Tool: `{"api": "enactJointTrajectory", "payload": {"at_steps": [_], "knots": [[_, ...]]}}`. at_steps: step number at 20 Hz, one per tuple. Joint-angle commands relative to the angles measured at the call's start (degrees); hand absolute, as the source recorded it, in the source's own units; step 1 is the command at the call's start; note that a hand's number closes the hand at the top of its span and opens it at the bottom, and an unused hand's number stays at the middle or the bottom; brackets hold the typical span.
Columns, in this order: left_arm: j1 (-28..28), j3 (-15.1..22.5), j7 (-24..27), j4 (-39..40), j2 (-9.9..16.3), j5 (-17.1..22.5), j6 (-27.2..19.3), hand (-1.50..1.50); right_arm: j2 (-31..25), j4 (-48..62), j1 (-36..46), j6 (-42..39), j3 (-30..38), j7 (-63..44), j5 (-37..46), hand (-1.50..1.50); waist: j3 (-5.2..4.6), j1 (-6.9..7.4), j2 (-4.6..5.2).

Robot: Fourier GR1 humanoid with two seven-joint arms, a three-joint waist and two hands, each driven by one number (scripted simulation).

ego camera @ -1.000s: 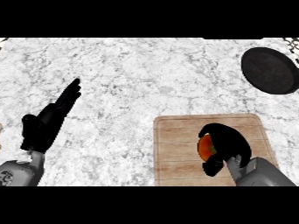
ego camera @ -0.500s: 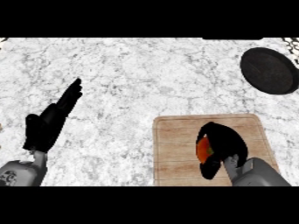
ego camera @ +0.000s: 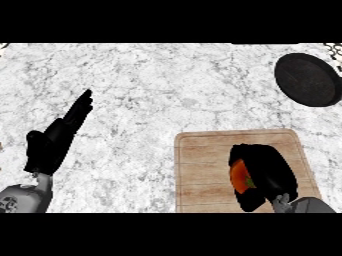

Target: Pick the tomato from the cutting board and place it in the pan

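Curling over the tomato (ego camera: 238, 176), the right robot hand (ego camera: 266, 172) has its fingers wrapped round the fruit on the cutting board (ego camera: 203, 165), so only a sliver of orange-red shows at the hand's left edge. That enclosing hold looks meant to secure the round fruit before lifting it. Whether the tomato is touching the board or just raised off it cannot be told, since the hand hides its underside. The pan (ego camera: 307, 79) sits on the counter (ego camera: 166, 85) well ahead of the right robot hand and slightly to its right, its handle cut off at the view's edge. The left robot hand (ego camera: 56, 137) rests far to the left, fingers straight, holding nothing.
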State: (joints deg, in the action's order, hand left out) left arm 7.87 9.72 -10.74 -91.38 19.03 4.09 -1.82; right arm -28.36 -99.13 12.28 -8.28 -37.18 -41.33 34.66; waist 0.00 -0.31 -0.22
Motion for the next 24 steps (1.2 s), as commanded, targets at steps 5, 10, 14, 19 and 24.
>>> {"api": "enactJointTrajectory", "payload": {"at_steps": [5,10,14,19,24], "knots": [[0.0,-1.4,-0.4,0.1,0.3,-0.3,0.3,0.00,-7.1,-14.1,-1.8,10.4,4.3,6.4,11.2,1.50,0.02,-0.93,-0.11],[-0.8,0.0,-0.1,-0.5,-1.5,-1.6,0.2,0.00,-7.4,-24.5,-5.5,13.7,9.2,5.5,12.4,1.50,0.01,-0.54,-0.02],[-1.4,-2.0,-1.7,-3.4,-1.1,-1.2,1.5,0.00,-2.3,-20.1,-7.0,16.6,11.9,5.9,15.6,1.50,0.01,0.23,0.15],[-3.2,-1.8,1.0,-3.1,-1.9,-2.6,3.0,0.00,-2.1,-14.3,-7.1,18.2,22.7,13.7,6.2,1.50,0.02,0.41,0.20],[-1.8,-1.3,-2.2,-4.2,-2.9,-2.9,2.3,0.00,0.2,2.8,-1.0,23.2,31.2,26.4,-4.2,1.50,0.07,1.02,0.36]]}}
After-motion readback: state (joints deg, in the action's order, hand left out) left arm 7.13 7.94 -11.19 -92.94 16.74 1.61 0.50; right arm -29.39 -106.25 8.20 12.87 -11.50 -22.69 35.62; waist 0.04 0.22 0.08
